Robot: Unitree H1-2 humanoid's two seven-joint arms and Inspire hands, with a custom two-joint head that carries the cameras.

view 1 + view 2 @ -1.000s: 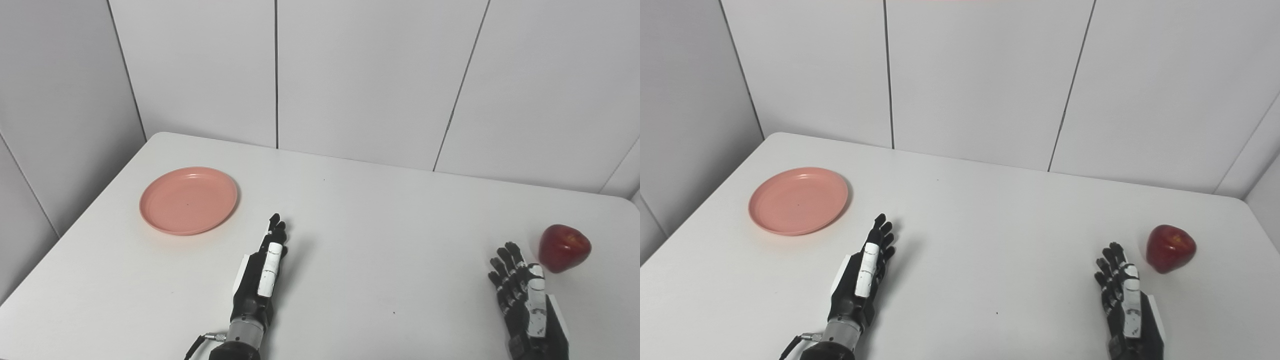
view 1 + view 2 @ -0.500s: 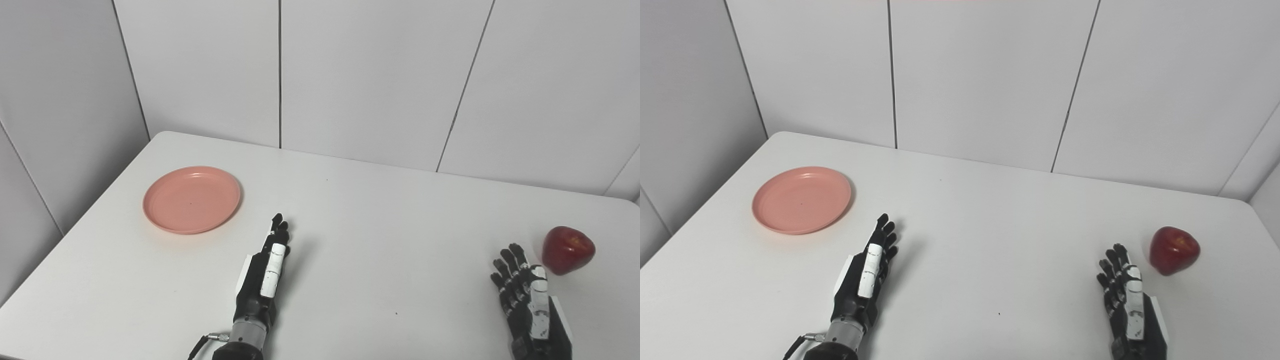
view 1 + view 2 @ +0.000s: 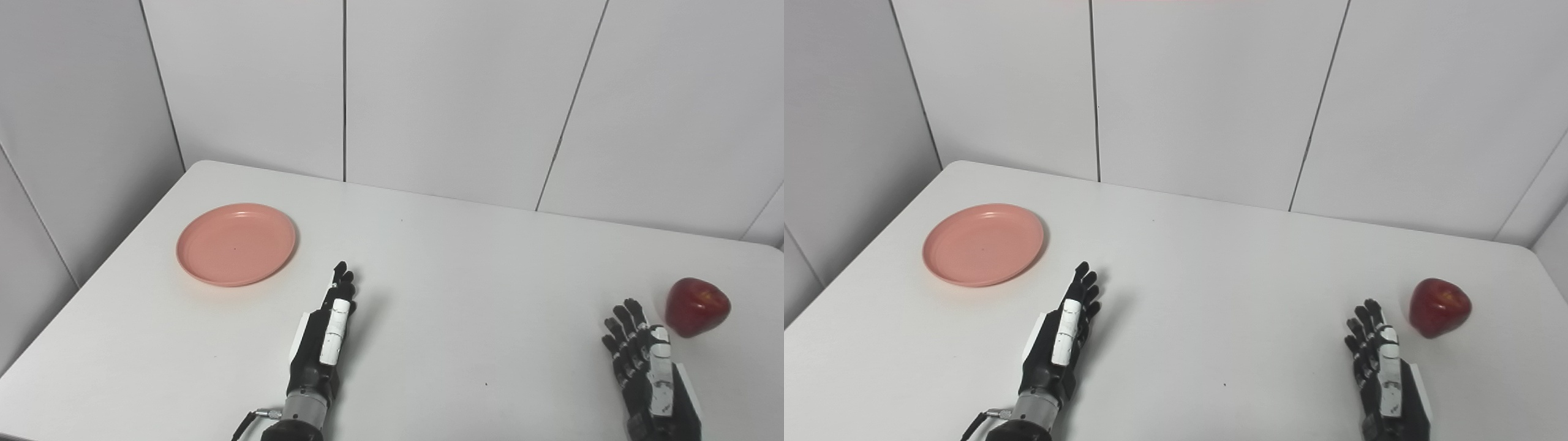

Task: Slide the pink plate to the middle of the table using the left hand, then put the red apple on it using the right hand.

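looks like a bare lab test booth: plain white wall panels (image 3: 453, 92) with dark seams close in around a white table (image 3: 465, 257), a staged setup, with nothing homely about it.

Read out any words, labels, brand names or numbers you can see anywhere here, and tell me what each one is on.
There is no readable text.
Round pink plastic plate: plain, no print.
Glossy red apple: no sticker.
Black left hand and black right hand: white patches carry faint dark marks, too small to read.
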